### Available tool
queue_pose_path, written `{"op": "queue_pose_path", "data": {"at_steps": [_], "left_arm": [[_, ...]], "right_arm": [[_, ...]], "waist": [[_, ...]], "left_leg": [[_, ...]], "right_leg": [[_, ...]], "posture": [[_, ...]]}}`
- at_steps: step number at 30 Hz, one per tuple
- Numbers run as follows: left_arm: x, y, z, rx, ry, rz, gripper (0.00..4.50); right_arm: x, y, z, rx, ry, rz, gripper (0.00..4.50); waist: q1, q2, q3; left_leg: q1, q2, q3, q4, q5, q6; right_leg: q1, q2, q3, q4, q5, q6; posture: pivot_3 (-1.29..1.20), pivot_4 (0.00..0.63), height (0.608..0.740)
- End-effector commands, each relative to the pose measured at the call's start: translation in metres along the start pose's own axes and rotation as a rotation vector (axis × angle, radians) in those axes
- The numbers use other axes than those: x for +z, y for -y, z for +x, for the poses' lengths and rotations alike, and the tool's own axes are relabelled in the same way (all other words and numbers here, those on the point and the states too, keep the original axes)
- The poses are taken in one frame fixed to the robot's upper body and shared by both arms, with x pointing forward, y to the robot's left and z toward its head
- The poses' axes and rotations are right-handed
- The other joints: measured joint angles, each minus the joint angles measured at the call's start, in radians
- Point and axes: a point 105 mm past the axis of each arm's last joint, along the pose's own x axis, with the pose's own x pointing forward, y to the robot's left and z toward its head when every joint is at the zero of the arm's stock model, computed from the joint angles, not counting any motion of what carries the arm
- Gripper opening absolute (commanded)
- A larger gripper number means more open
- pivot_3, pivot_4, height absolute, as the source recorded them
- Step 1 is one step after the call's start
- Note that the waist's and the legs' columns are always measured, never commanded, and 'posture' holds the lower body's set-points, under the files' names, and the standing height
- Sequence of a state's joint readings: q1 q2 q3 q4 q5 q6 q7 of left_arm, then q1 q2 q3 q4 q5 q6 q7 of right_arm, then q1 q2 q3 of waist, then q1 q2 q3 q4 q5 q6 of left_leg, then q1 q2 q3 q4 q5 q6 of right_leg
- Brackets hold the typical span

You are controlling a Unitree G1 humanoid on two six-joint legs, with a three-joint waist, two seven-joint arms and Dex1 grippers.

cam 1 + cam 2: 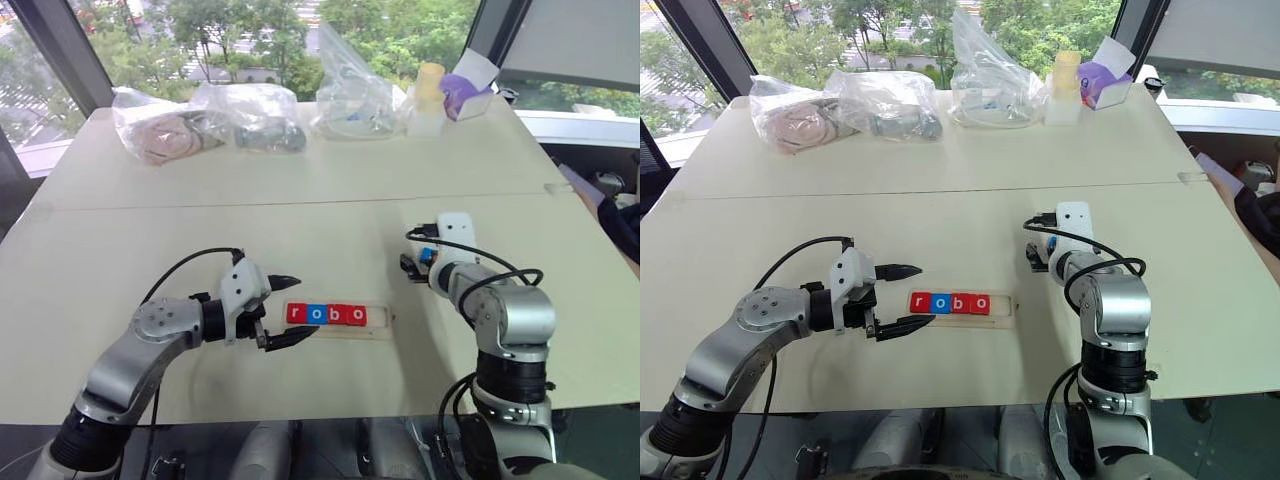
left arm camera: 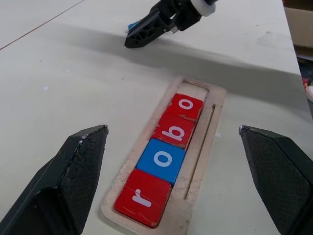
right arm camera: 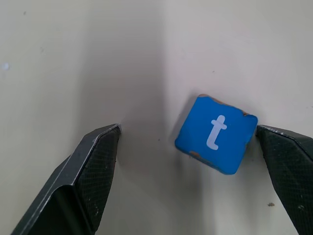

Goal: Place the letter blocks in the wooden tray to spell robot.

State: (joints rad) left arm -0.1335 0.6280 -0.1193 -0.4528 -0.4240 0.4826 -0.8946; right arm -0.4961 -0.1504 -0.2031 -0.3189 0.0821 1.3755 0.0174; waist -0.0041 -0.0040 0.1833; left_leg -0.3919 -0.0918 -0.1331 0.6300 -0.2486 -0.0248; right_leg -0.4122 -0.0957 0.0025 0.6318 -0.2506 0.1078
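While the wooden tray near the counter's front edge is showing r-o-b-o, I'm lowering the spread right hand around the blue t block; it's sitting skewed, so I'm squaring up first. Left hand is idling spread beside the tray.

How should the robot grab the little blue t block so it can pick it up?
Probably from above, pinching two opposite side edges. The blue t block lies flat on the table, so only its thin sides give a hold. It sits turned between the open right gripper, so rolling the wrist to square the fingers with its edges would help.
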Motion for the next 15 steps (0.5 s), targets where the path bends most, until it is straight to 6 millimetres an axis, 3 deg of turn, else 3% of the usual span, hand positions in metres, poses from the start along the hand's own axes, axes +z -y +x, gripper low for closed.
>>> {"op": "queue_pose_path", "data": {"at_steps": [1, 3, 6, 11, 15], "left_arm": [[0.009, 0.001, -0.001, -0.006, 0.023, 0.044, 4.50], [0.009, 0.001, -0.001, -0.003, 0.022, 0.044, 4.50], [0.009, 0.001, -0.001, 0.003, 0.023, 0.044, 4.50], [0.008, 0.002, -0.001, 0.008, 0.025, 0.043, 4.50], [0.008, 0.002, 0.000, 0.007, 0.028, 0.042, 4.50]], "right_arm": [[0.007, 0.008, 0.002, -0.043, 0.017, 0.052, 4.49], [0.008, 0.006, 0.004, -0.037, 0.016, 0.053, 4.49], [0.007, 0.000, 0.004, -0.018, 0.012, 0.033, 3.71], [0.001, -0.006, 0.002, 0.000, -0.002, -0.007, 1.27], [-0.006, -0.004, -0.006, 0.006, -0.020, -0.062, 1.24]], "waist": [[-0.005, 0.000, 0.000], [-0.007, 0.000, 0.000], [-0.009, 0.000, 0.000], [-0.015, 0.001, -0.001], [-0.012, 0.001, -0.001]], "left_leg": [[0.000, 0.000, 0.000, 0.000, 0.000, 0.000], [0.000, 0.000, 0.000, 0.000, 0.000, 0.000], [0.000, 0.000, 0.000, 0.000, 0.000, 0.000], [0.001, 0.000, 0.000, 0.000, 0.000, 0.000], [0.001, 0.001, 0.000, -0.001, 0.000, 0.000]], "right_leg": [[0.000, 0.000, 0.000, 0.000, 0.000, 0.000], [0.000, 0.000, 0.000, 0.000, 0.000, 0.000], [0.000, 0.000, 0.000, 0.000, 0.000, 0.000], [0.000, 0.000, 0.000, 0.000, 0.000, 0.000], [0.000, 0.001, 0.000, 0.000, 0.000, 0.000]], "posture": [[0.00, 0.150, 0.740], [0.00, 0.150, 0.740], [0.00, 0.150, 0.740], [0.00, 0.150, 0.740], [0.00, 0.150, 0.740]]}}
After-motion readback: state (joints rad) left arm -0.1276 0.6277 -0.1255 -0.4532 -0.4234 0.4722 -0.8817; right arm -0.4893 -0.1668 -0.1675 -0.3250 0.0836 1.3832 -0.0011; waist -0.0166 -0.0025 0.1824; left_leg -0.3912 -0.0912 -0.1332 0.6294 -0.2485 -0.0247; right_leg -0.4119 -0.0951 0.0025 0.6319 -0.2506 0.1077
